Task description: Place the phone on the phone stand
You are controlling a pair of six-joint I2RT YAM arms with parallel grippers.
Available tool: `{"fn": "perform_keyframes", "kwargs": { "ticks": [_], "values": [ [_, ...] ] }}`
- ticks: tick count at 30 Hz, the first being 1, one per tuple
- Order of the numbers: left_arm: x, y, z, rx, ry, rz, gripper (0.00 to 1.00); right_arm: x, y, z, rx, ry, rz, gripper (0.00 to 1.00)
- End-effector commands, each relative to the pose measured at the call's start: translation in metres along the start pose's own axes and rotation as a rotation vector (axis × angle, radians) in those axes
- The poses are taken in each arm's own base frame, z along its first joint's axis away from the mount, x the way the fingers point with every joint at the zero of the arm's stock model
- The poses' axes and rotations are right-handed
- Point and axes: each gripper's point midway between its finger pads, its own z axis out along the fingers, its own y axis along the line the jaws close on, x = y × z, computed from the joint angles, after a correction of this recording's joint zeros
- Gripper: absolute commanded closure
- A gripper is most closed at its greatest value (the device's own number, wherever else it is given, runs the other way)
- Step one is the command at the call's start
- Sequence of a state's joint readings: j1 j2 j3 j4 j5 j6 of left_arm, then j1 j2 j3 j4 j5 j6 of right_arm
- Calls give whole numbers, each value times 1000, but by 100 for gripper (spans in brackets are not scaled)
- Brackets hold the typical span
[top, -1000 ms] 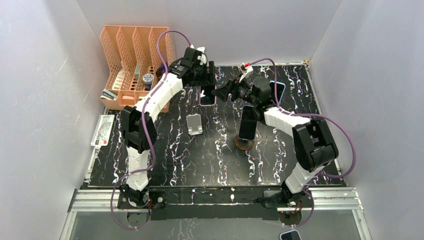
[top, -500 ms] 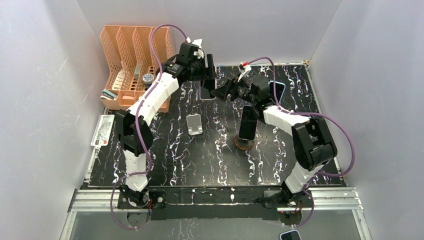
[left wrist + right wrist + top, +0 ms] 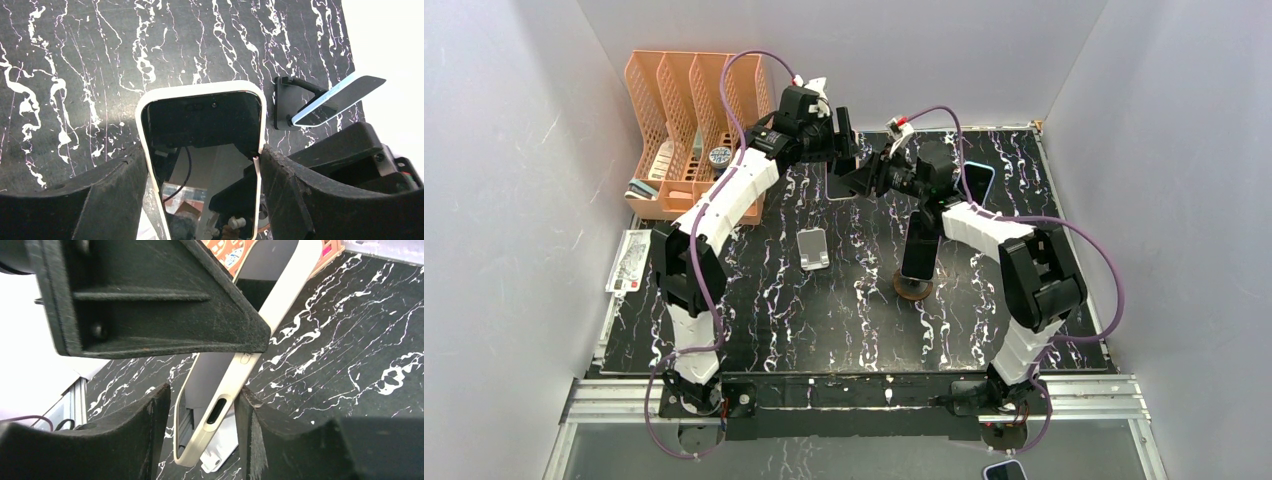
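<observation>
The phone (image 3: 200, 120), in a cream-white case, is held upright above the back middle of the black marble mat. My left gripper (image 3: 842, 150) is shut on its two long sides, as the left wrist view (image 3: 201, 165) shows. My right gripper (image 3: 856, 180) is open with its jaws round the phone's lower end (image 3: 287, 280). In the right wrist view (image 3: 202, 390) the case's edge touches the right finger and a gap stays at the left finger. The empty silver phone stand (image 3: 814, 247) stands on the mat nearer me, and shows below the phone (image 3: 225, 442).
An orange file organiser (image 3: 689, 130) stands at the back left. A second phone leans on a round-based stand (image 3: 917, 255) at mid-mat. A third phone rests on a black stand (image 3: 977, 178) at the back right. A card (image 3: 627, 262) lies off the mat's left edge.
My left gripper has kept the phone held upright above the mat. My right gripper has moved left and up, bringing its open jaws round the phone's lower end.
</observation>
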State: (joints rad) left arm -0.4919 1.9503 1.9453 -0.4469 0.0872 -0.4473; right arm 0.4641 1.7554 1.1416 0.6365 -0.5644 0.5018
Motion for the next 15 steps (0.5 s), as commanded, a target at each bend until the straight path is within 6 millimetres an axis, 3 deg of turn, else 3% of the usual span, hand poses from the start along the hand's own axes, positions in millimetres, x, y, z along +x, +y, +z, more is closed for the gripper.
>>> {"fn": "perform_keyframes", "kwargs": {
  "ticks": [1,5,6,9,10,12,15],
  "values": [
    [-43,-24,-44,74,-142,-2,100,-9,12,9,-47,-6,-13,45],
    [-46,-26,-50,82,-157,-3,100,-4,11,12,-49,4,-3,54],
    [-46,-27,-52,86,-161,-4,100,-3,11,13,-52,6,0,61],
    [-49,-30,-58,102,-175,0,100,-2,10,14,-57,8,8,94],
    [-49,-32,-60,115,-180,6,100,-3,11,14,-59,4,6,99],
    [-51,-32,-70,124,-203,31,88,-7,15,12,-67,-9,-2,99],
    [-64,-21,-94,119,-275,46,61,-15,21,7,-70,-34,-35,99]
  ]
}}
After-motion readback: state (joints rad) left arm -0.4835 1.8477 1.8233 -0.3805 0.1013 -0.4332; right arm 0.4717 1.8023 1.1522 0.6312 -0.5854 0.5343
